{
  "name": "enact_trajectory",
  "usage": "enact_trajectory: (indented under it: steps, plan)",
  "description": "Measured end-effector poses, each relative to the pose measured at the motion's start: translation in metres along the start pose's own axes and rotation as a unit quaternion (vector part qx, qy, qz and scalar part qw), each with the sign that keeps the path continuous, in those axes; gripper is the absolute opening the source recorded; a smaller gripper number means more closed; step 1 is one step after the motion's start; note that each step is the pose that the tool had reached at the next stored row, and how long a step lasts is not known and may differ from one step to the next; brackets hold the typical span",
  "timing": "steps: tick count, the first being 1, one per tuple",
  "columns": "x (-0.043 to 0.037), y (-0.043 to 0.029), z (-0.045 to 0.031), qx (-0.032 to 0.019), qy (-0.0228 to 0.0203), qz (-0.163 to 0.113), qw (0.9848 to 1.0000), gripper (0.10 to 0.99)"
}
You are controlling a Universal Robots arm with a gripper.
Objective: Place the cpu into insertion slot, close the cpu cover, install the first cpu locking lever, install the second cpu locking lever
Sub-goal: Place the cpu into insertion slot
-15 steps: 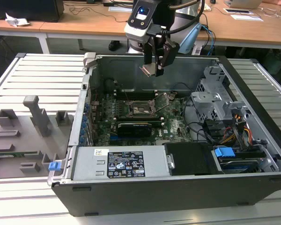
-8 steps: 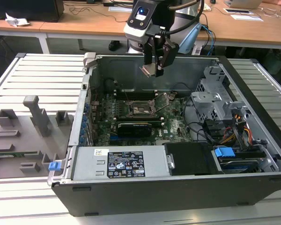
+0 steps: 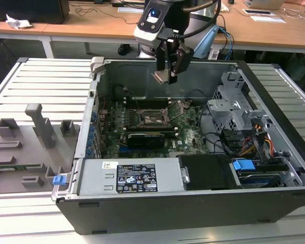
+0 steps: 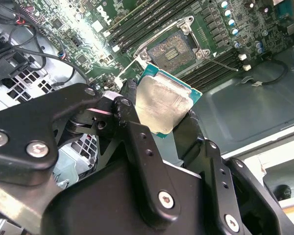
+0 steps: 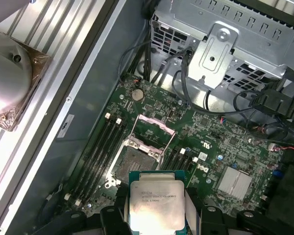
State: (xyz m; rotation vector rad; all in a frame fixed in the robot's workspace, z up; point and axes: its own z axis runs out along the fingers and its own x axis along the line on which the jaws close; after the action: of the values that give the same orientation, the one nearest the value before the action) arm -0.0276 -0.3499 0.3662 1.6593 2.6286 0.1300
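Black two-fingered pincer (image 3: 168, 75), clenched on the small flat square cpu with silvery-beige metal top (image 4: 161, 105), holds it in the air above the square black-framed insertion slot (image 5: 133, 164) of the green motherboard (image 5: 220, 147); the slot lies uncovered.

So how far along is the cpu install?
Done: nothing seated yet; the insertion slot lies bare with the cpu cover swung up. In hand: the gripper holds the cpu by its edges in the air above the motherboard. Left: seating, closing the cover, both lever steps.
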Motion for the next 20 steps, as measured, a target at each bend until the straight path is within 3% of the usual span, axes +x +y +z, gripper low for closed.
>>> enact_trajectory:
  steps: [20]
  plan:
    - [-0.0001, -0.0006, 0.0067, 0.0011, -0.0009, 0.002, 1.0, 0.541]
